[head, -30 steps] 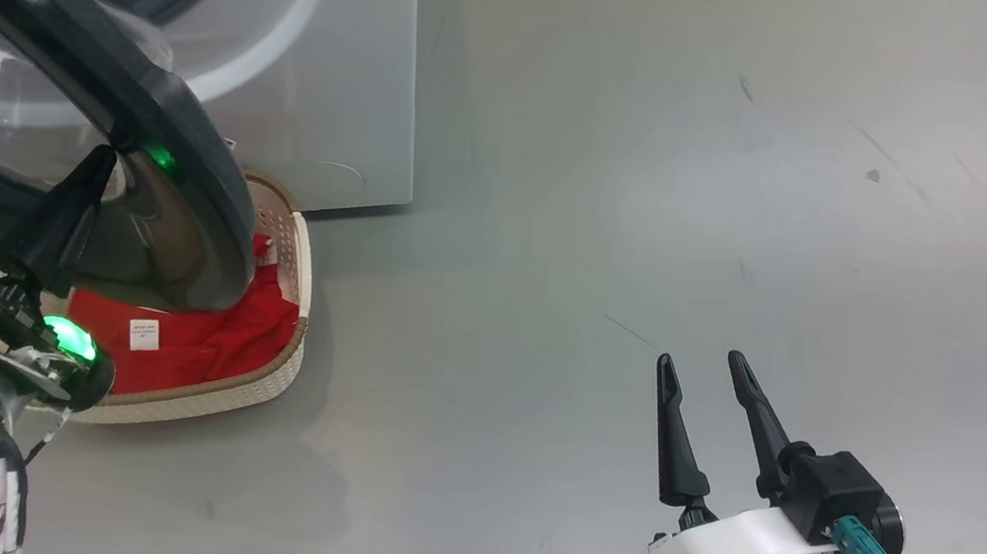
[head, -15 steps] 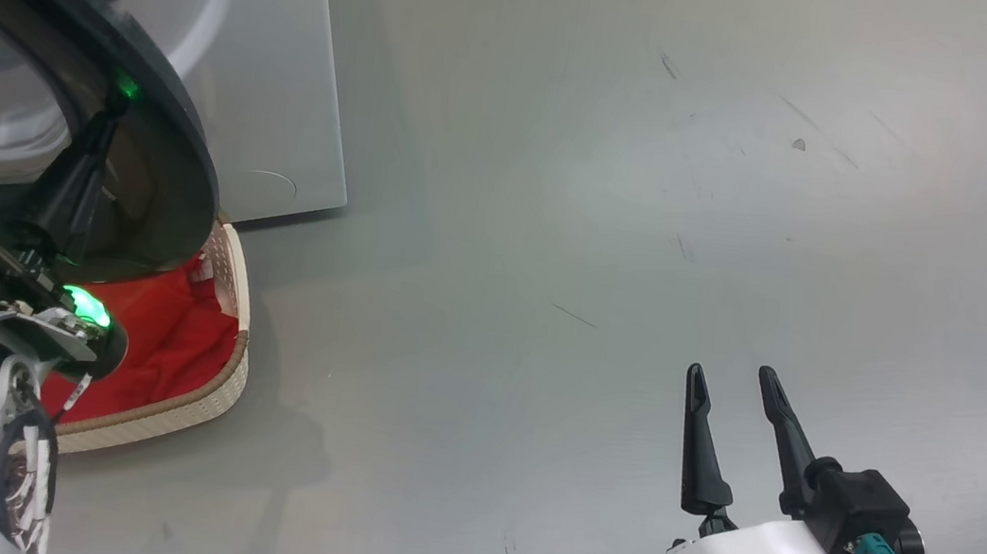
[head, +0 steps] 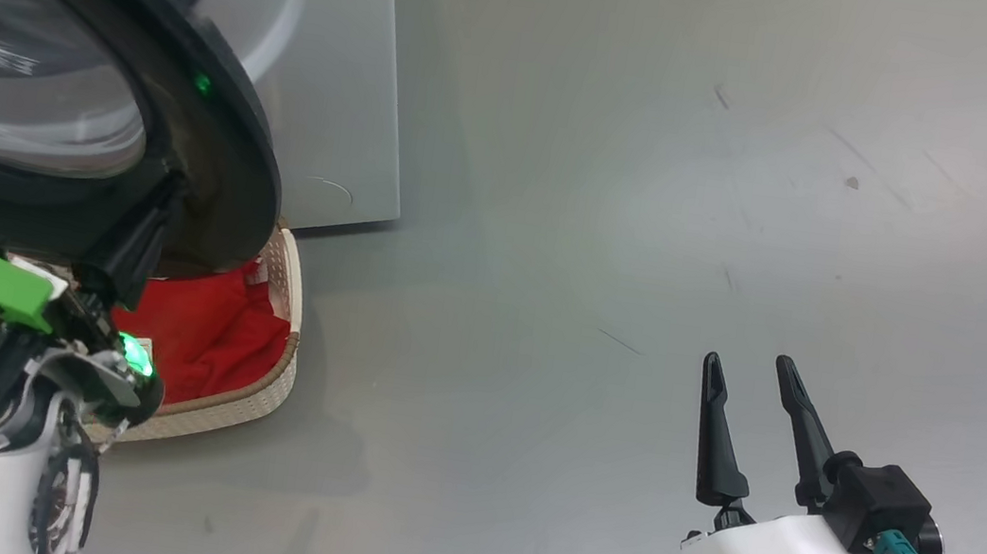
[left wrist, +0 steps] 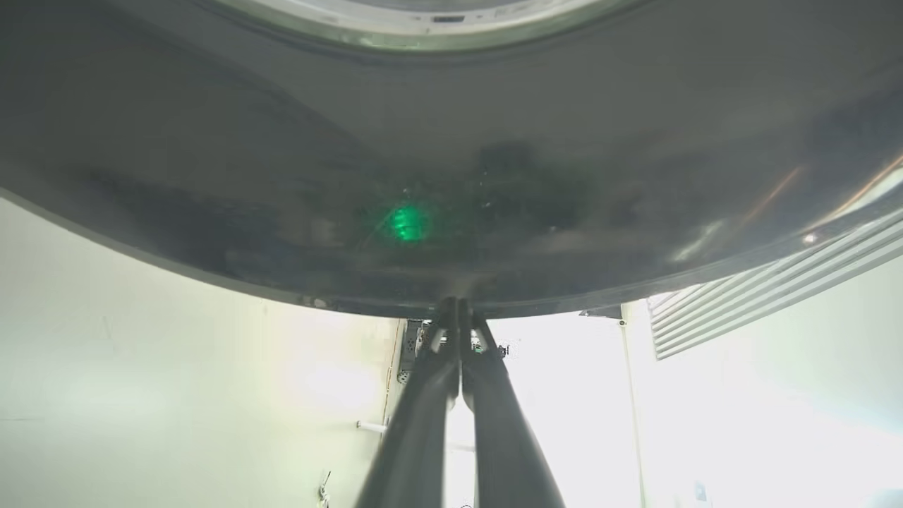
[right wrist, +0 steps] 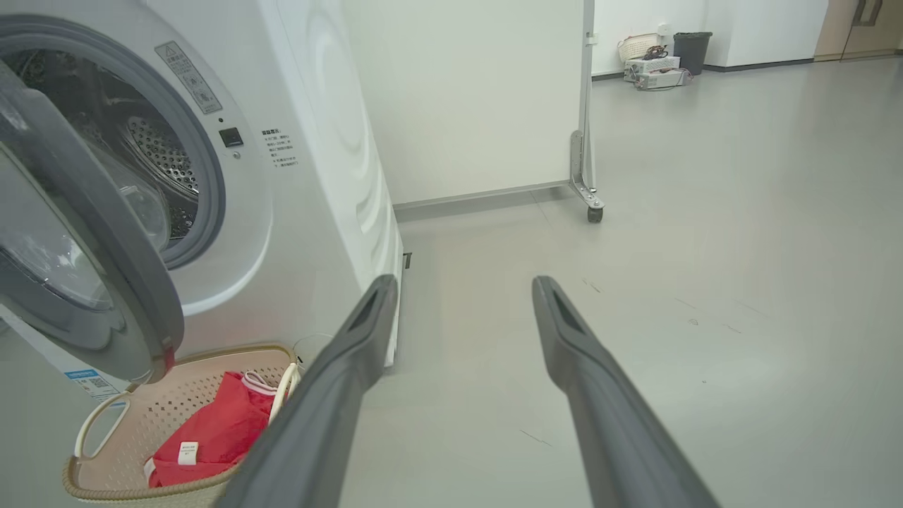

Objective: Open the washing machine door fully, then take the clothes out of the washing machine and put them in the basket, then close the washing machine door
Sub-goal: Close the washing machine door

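left gripper (left wrist: 457, 305): pinched tight, empty, tips against door (head: 219, 117) rim, 9 o'clock | right gripper (head: 749, 360): spread wide, empty, 4 o'clock | door swung out from washer (head: 341, 57) | clothes (head: 210, 330) in basket (head: 275, 382), 8 o'clock, under door

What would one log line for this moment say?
washing machine door: partly open | left gripper: shut, tips on door rim | right gripper: open, empty | clothes: red, in basket

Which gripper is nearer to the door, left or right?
Left. The left gripper, shut, has its tips at the door rim; the right gripper hangs open well off to the right, over the floor.
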Robot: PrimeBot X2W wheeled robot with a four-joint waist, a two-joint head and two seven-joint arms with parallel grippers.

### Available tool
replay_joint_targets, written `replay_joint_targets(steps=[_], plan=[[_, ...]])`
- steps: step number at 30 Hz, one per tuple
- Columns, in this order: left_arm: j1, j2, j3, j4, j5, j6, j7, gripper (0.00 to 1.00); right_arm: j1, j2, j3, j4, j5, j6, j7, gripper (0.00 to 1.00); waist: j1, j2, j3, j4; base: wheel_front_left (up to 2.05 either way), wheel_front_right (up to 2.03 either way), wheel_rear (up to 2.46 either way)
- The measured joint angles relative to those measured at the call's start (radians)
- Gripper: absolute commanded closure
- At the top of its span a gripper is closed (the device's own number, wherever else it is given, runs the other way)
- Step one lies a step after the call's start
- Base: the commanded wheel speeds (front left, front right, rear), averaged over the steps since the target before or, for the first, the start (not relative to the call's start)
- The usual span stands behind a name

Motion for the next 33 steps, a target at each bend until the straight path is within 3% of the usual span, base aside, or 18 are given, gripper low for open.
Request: replay_joint_targets(steps=[18,23,33], plan=[[0.185,0.008,-0.045,-0.211,0.241,0.0,-0.04,1.0,0.031,0.0,-0.036,0.02,-0.026,0.024,0.0,0.0,0.0,0.0,-0.098,0.178,0.0,0.0,0.0],[0.246,0.036,-0.051,-0.288,0.327,0.0,-0.094,1.0,0.043,0.0,-0.043,0.02,-0.035,0.036,0.0,0.0,0.0,0.0,-0.121,0.232,0.0,0.0,0.0],[0.342,0.128,-0.143,-0.411,0.611,-0.001,-0.261,1.0,0.056,0.001,-0.048,0.021,-0.035,0.048,0.0,0.0,0.0,0.0,-0.158,0.322,0.0,0.0,0.0]])
